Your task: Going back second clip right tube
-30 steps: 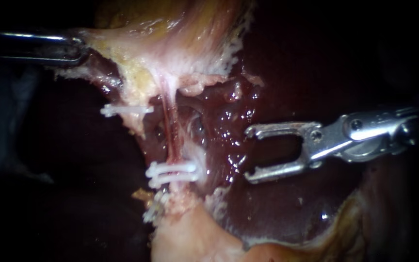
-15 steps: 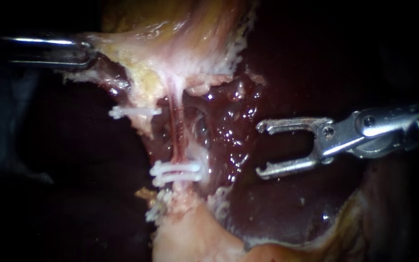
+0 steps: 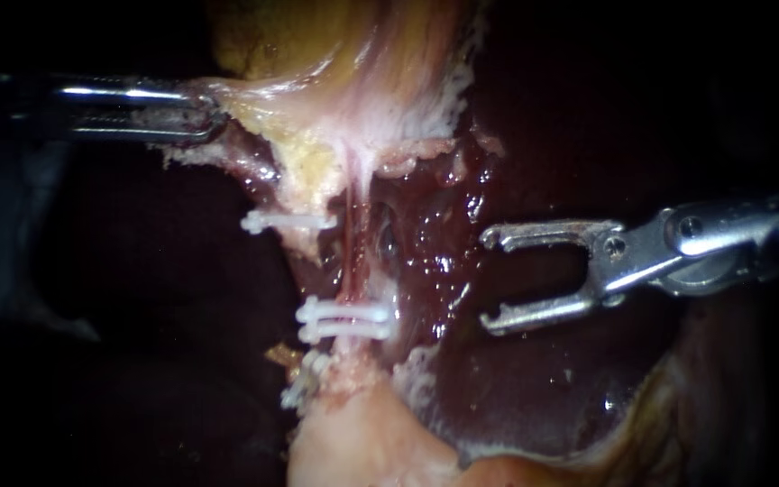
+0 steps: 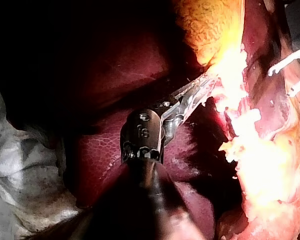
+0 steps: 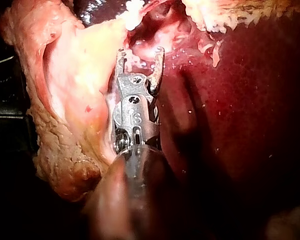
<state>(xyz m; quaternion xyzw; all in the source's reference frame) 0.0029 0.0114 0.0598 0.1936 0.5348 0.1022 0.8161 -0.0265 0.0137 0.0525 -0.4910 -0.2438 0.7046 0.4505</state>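
While the left instrument has its jaws clamped on the gallbladder edge, up and left of the right tube, the right instrument sits right of that tube over the liver, jaws apart, empty, clear of it. Two white clips cross the tube low down, side by side. An upper clip sits just left of the tube; a lower clip lies below the pair.

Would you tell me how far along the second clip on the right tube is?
Done: two white clips sit side by side across the right tube. In hand: the right instrument, pincer open and empty, stands clear beside them; the left instrument grips pale tissue above. Left: likely only backing away.
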